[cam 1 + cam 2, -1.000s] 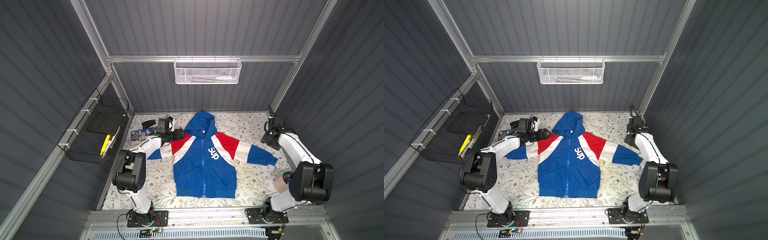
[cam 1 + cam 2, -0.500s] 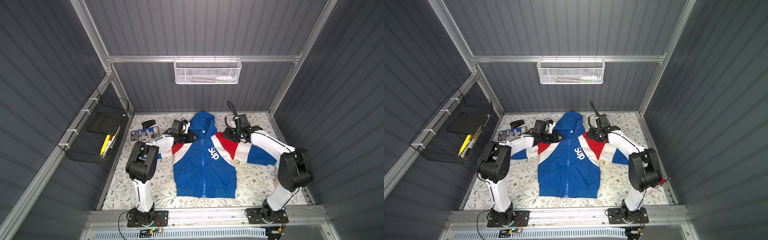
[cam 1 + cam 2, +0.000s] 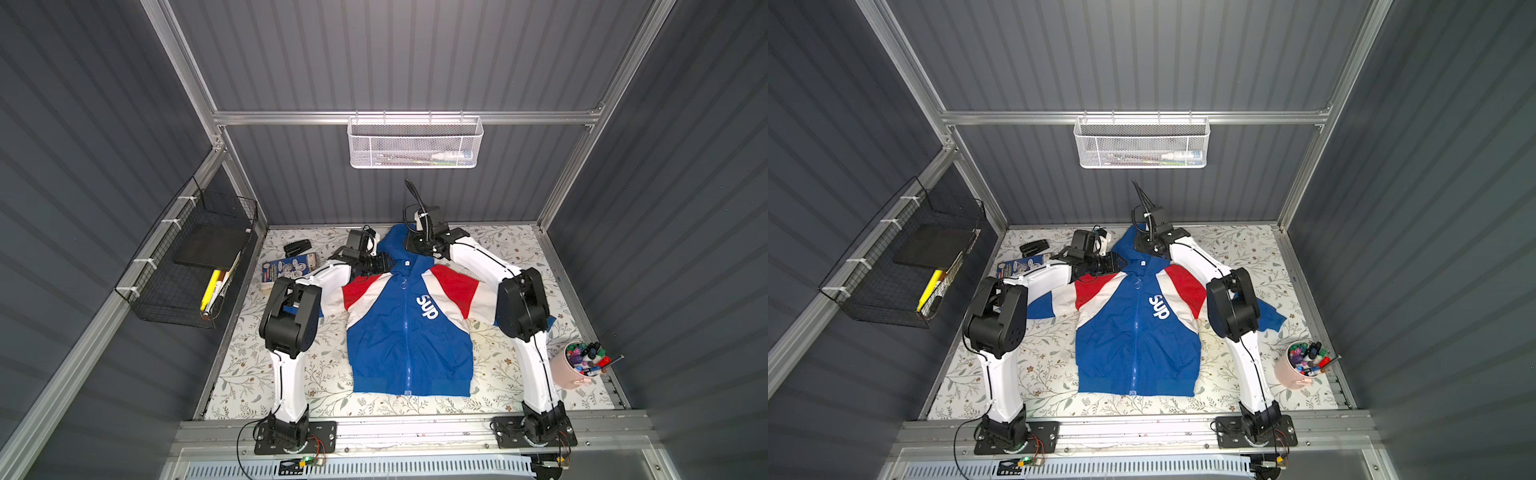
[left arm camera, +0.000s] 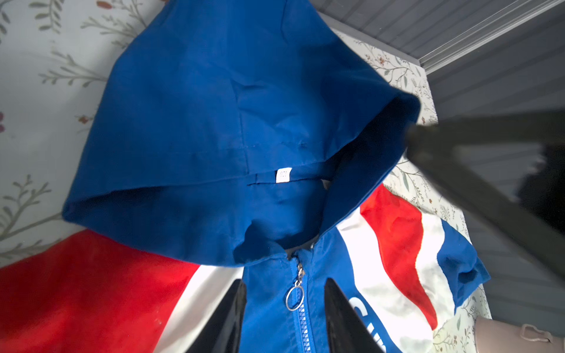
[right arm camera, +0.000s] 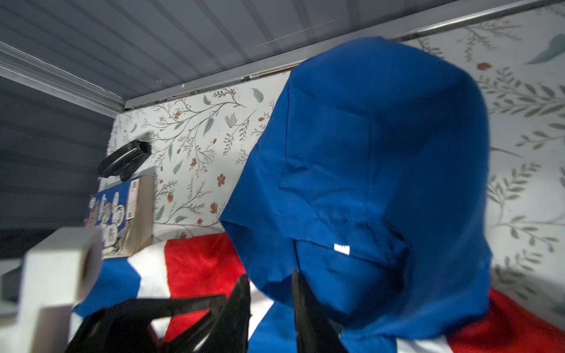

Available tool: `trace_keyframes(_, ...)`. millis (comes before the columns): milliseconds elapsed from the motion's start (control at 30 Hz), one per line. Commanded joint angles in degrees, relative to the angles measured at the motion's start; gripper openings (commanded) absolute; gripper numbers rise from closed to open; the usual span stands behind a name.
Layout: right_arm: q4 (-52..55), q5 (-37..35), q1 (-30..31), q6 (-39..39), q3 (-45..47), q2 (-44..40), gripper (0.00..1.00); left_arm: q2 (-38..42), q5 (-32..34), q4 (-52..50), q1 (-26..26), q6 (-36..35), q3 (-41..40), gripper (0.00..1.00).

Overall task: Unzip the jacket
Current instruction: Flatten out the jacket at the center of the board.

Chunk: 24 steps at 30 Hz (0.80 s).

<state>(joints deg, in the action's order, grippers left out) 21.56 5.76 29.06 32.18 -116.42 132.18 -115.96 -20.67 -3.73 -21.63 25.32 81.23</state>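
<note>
left gripper (image 4: 285,284): jaws spread, holding nothing. They straddle the zip line just below the collar of the royal blue hooded jacket with red and white shoulder panels (image 3: 409,332). The small silver ring pull (image 4: 294,297) lies in the gap and touches neither finger as far as I can see. Reads as lining up to pinch the pull.

right gripper (image 5: 270,275): jaws narrow but apart, tips at the lower rim of the jacket's blue hood (image 5: 367,152). Rim fabric sits at the gap, no pinch visible. My guess: it's there to anchor the collar end so the cloth doesn't drag when the slider gets pulled toward the hem.

jacket lies flat on the floral-print table (image 3: 328,386), front up, sleeves out, arm bases off its hem end. Zip is closed collar to hem in both top views, so unzipping hasn't started.

clutter, all apart from the jacket: blue printed box (image 3: 286,268) and black stapler (image 3: 297,248) beyond the sleeve on the left arm's side; pink cup of markers (image 3: 575,372) beyond the other sleeve, toward the hem.

risk: the ring is small and flat on the cloth, so it's easy to catch fabric with it.
</note>
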Motion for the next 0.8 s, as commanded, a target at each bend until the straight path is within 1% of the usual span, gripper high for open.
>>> trace_keyframes(0,3.31,-8.94,0.03,-2.40,-5.63,4.46,0.25,3.62,1.58,-1.01,0.62,0.44,-2.63,0.46)
trace_keyframes(67,3.75,-12.88,0.02,-3.07,-7.58,5.97,0.24,4.69,1.89,-1.02,1.04,0.34,-3.10,0.46)
trace_keyframes(100,3.68,-14.67,-0.05,-3.40,-7.98,6.36,0.24,5.13,1.91,-1.11,1.21,0.35,-5.29,0.46)
trace_keyframes(167,4.09,-18.62,-0.15,-3.35,-8.15,6.64,0.23,5.82,2.03,-1.23,1.45,0.17,-6.14,0.46)
trace_keyframes(200,5.83,-20.26,-0.31,-2.89,-8.29,6.61,0.23,6.08,2.13,-1.43,1.49,0.04,-6.47,0.46)
trace_keyframes(300,8.05,-22.21,-1.25,-0.29,-7.18,6.28,0.22,6.28,2.40,-1.63,1.76,-0.27,-6.97,0.46)
trace_keyframes(467,5.35,-20.25,-2.96,1.81,-1.01,3.60,0.22,5.60,1.88,-1.59,1.98,-0.46,-6.73,0.46)
trace_keyframes(667,2.29,-14.45,-5.36,4.15,4.36,2.69,0.22,4.29,1.05,-1.77,1.97,-1.24,-5.74,0.46)
trace_keyframes(767,2.17,-10.73,-6.61,5.63,5.53,3.12,0.22,3.90,-0.57,-1.05,1.95,-1.38,-5.73,0.51)
